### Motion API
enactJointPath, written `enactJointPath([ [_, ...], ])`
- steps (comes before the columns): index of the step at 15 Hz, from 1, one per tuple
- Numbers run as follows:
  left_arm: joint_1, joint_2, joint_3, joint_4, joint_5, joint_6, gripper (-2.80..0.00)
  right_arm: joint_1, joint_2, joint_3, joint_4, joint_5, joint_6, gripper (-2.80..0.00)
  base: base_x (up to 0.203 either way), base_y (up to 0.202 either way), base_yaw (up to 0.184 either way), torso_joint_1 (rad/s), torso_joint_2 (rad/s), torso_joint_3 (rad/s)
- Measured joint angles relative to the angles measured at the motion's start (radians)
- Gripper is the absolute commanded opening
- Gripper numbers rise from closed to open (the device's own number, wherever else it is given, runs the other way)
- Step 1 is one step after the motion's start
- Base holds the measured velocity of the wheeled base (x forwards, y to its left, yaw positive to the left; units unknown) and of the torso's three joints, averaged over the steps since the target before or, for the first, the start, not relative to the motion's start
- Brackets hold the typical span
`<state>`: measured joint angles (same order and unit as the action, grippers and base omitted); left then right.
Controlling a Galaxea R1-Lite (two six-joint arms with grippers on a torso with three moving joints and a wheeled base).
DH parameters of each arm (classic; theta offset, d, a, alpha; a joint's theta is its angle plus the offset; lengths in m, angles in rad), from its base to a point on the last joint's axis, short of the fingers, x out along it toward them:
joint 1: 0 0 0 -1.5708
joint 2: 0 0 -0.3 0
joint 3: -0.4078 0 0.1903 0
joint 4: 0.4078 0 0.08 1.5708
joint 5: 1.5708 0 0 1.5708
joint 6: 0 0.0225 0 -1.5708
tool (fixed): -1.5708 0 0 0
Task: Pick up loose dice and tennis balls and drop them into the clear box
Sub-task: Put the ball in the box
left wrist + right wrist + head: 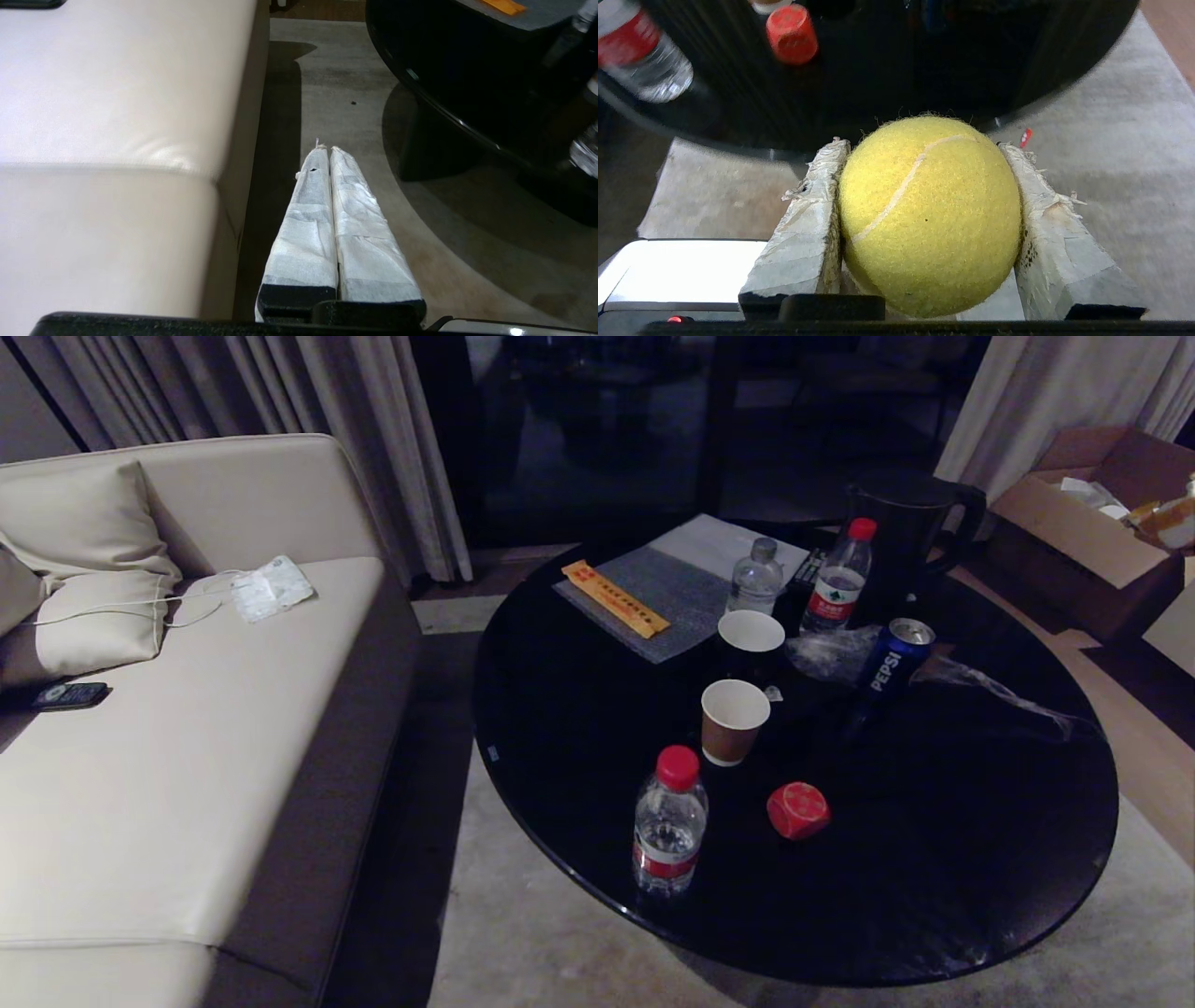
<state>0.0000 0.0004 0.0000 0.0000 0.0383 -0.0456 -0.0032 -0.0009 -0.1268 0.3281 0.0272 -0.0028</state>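
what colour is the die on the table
Red, with faint dots. The die shows best in the head view, near the bottle on the black table.

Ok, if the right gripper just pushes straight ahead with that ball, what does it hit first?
Most likely the rim of the black round table, dead ahead of the right gripper and its tennis ball. The red die lies further on, off to one side. Depth is hard to judge.
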Motion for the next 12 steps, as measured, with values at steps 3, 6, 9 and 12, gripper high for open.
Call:
enactJointPath([
  [3, 0.0, 0.0, 0.0, -0.001, 0.004, -0.012, -2.8, 0.0, 0.0, 0.0, 0.001, 0.0, 0.0, -2.8, -0.182, 0.0, -0.001, 0.004, 0.0, 0.003],
  [6, 0.0, 0.0, 0.0, -0.002, 0.01, -0.03, -2.8, 0.0, 0.0, 0.0, 0.001, 0.0, 0.0, -2.8, -0.182, 0.0, -0.001, 0.0, 0.0, 0.001],
  [9, 0.0, 0.0, 0.0, -0.003, 0.01, -0.029, -2.8, 0.0, 0.0, 0.0, 0.001, 0.0, 0.0, -2.8, -0.182, 0.0, -0.001, 0.002, 0.01, 0.0],
  [12, 0.0, 0.0, 0.0, -0.003, 0.012, -0.03, -2.8, 0.0, 0.0, 0.0, 0.001, 0.0, 0.0, -2.8, -0.182, 0.0, 0.001, 0.004, 0.0, 0.001],
])
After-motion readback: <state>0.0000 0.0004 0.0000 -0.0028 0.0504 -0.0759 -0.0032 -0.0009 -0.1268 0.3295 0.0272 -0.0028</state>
